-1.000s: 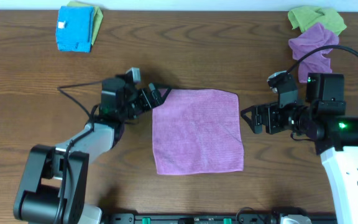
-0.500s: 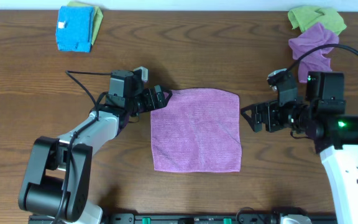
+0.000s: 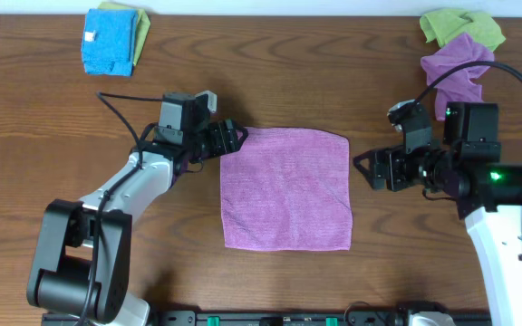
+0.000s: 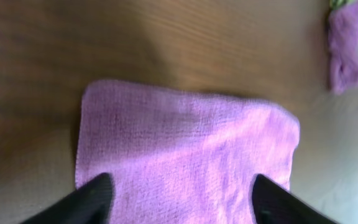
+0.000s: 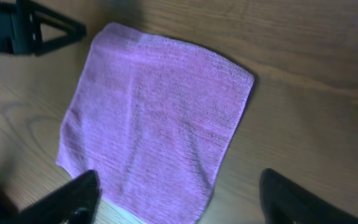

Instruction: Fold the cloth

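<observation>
The cloth (image 3: 286,188) is a square mauve-purple towel lying flat in the middle of the table. My left gripper (image 3: 232,139) sits at its far left corner, jaws open. In the left wrist view the cloth (image 4: 185,149) fills the space between the two dark fingers (image 4: 95,199), and nothing is pinched. My right gripper (image 3: 367,169) hovers just off the cloth's right edge, also open. In the right wrist view the cloth (image 5: 154,118) spreads ahead of the right gripper (image 5: 179,199), with one corner reaching toward its left finger (image 5: 67,199).
A bright blue cloth with a white label (image 3: 109,41) lies on a green one at the far left. A green cloth (image 3: 465,27) and a crumpled purple cloth (image 3: 459,68) sit at the far right, close behind my right arm.
My left arm has swung its wrist toward the far side and closer to the cloth's corner. The right arm has barely shifted. The cloth still lies flat.
</observation>
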